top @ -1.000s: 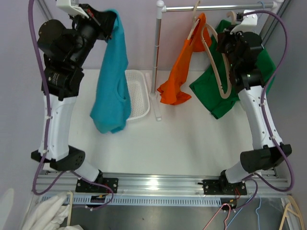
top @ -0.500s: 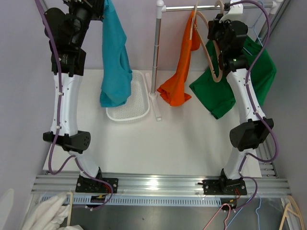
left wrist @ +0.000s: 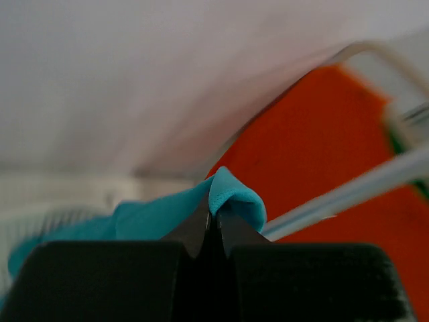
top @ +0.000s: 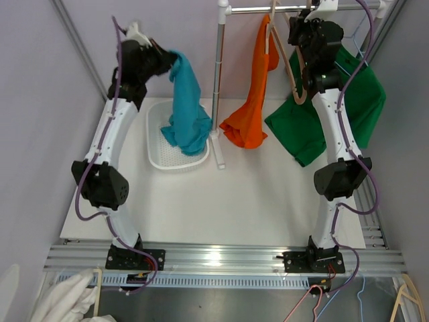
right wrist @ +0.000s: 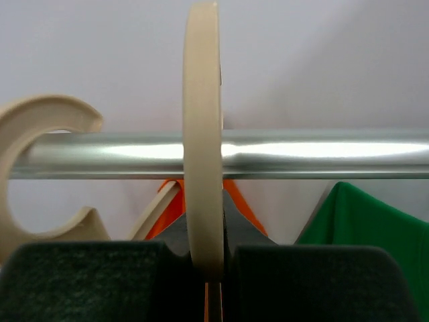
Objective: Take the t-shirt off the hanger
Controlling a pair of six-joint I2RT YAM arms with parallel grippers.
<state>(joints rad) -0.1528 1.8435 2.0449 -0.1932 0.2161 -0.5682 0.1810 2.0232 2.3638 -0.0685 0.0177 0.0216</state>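
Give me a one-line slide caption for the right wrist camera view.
The right fingers pinch a beige hanger edge-on before the metal rail, orange shirt and green shirt behind.

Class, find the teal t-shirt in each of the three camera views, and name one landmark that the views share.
Top external: teal t-shirt upper left of centre, hanging from the left gripper, lower end over the white basket.
Left wrist: teal t-shirt lower centre, pinched in the jaws.
Right wrist: not in it.
Shared landmark: orange shirt, in all three.
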